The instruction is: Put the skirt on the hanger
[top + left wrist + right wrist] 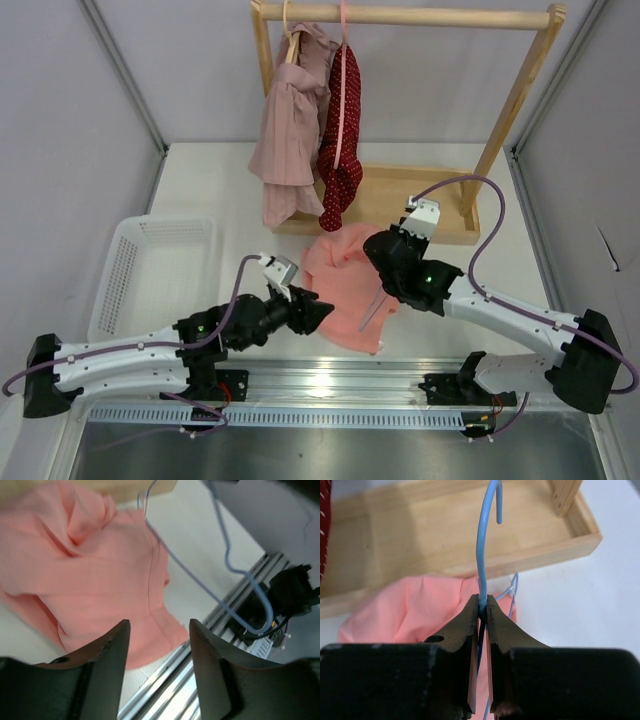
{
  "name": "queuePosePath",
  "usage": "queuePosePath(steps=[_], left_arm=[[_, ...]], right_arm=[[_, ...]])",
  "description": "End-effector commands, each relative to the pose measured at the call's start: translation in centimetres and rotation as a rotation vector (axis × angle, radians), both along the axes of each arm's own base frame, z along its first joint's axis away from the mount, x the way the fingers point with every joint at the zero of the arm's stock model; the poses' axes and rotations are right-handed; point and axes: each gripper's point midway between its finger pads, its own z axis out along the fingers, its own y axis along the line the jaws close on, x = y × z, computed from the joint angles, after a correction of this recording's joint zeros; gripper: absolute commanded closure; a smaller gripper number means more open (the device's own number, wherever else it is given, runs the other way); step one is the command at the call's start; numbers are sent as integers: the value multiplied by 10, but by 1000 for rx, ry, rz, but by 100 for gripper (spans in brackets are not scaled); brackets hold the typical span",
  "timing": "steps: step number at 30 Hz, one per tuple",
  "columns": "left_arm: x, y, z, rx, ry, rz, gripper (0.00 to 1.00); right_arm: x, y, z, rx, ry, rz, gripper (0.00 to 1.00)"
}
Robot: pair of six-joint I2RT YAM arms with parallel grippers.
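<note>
The salmon-pink skirt (340, 285) lies crumpled on the table between the two arms. My right gripper (383, 258) hovers over its right side and is shut on the neck of the thin light-blue hanger (481, 545), just below the hook. The hanger's frame (375, 310) slants down across the skirt's right edge. In the left wrist view the hanger wire (200, 580) runs beside the skirt (90, 570). My left gripper (159, 625) is open and empty, just off the skirt's near left edge (325, 312). In the right wrist view the skirt (410, 615) shows under the fingers (483, 602).
A wooden clothes rack stands at the back, its tray base (420, 195) just behind the skirt. On it hang a mauve striped garment (290, 140) and a dark red dotted one (342, 140). A white basket (150, 270) sits left. The metal rail (330, 385) runs along the near edge.
</note>
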Motion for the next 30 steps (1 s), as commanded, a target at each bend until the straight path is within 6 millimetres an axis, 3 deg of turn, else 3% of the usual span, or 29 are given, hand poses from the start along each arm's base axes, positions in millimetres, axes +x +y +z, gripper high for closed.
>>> queuePosePath(steps=[1,4,5,10,11,12,14,15,16,26,30], left_arm=[[14,5,59,-138,-159,54,42],[15,-5,71,-112,-230,15,37],[16,-15,82,-111,-246,0,37],[22,-52,83,-21,-273,-62,37],[25,-60,96,-25,-282,-58,37],[29,-70,79,43,-274,-72,37],[31,-79,69,83,-260,-81,37],[33,-85,76,77,-259,-80,37],[34,-91,63,111,-242,-85,37],[51,-110,24,237,-209,-31,39],[54,-112,8,261,-203,-27,48]], right_arm=[[12,27,-2,155,7,101,100],[15,39,-9,163,32,145,100],[16,41,-10,163,37,150,100],[20,49,-17,177,53,162,100],[19,50,-18,180,55,167,100],[20,51,-18,188,56,166,100],[20,53,-19,195,61,175,100],[20,53,-19,195,63,176,100],[21,52,-19,196,62,173,100],[18,49,-18,238,65,185,100],[17,48,-15,249,65,193,100]])
